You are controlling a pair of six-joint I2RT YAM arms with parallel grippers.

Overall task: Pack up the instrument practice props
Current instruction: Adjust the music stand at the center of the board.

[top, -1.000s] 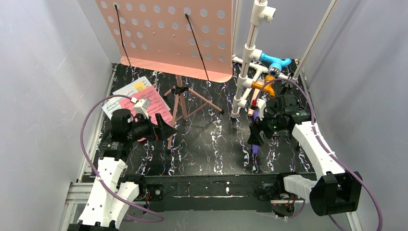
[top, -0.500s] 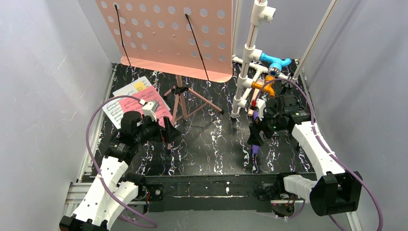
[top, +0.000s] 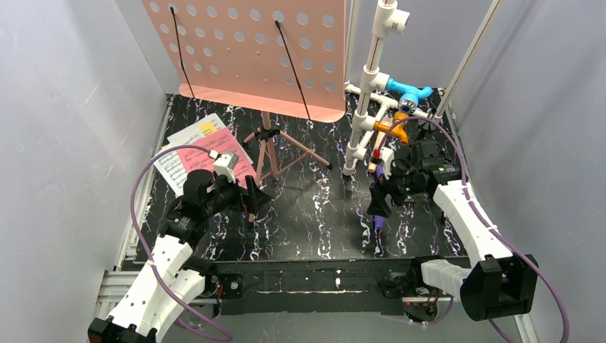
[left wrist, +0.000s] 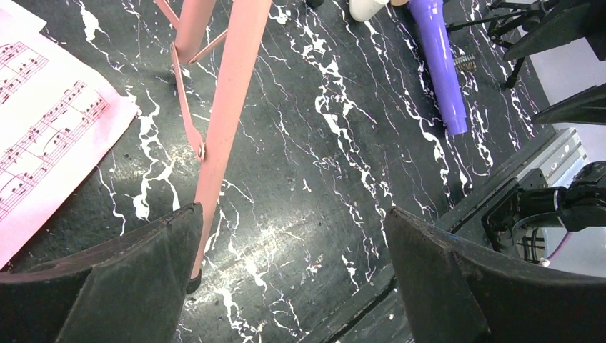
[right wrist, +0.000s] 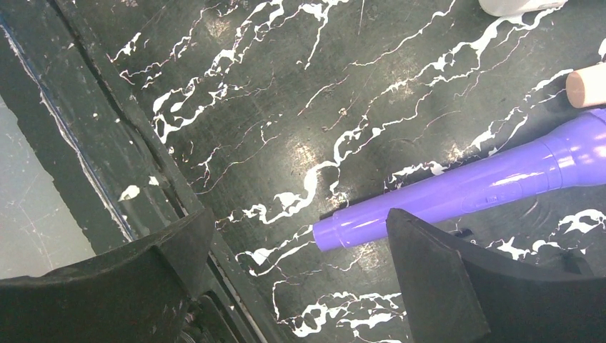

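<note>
The pink perforated sheet-music holder (top: 250, 50) stands at the back on its folding tripod legs (top: 268, 153). Printed music pages (top: 171, 164) and a pink music sheet lie at the left. My left gripper (top: 254, 198) is open. In the left wrist view (left wrist: 293, 214) one pink leg (left wrist: 225, 107) runs down just inside the left finger (left wrist: 121, 279). The purple microphone (top: 377, 225) lies on the mat. My right gripper (top: 377, 201) is open above its tail end (right wrist: 464, 187). The beige microphone tip (right wrist: 586, 86) shows beside it.
The white pipe frame (top: 368, 107) with blue and orange fittings stands at the back right, its foot near the purple microphone. Thin black tripod legs (left wrist: 497, 18) lie by the microphone's head. The mat's front edge and metal rail (top: 321, 268) are just below both grippers.
My left arm has moved right and forward, bringing its open jaws up to the near pink tripod leg. The right arm has not moved.
</note>
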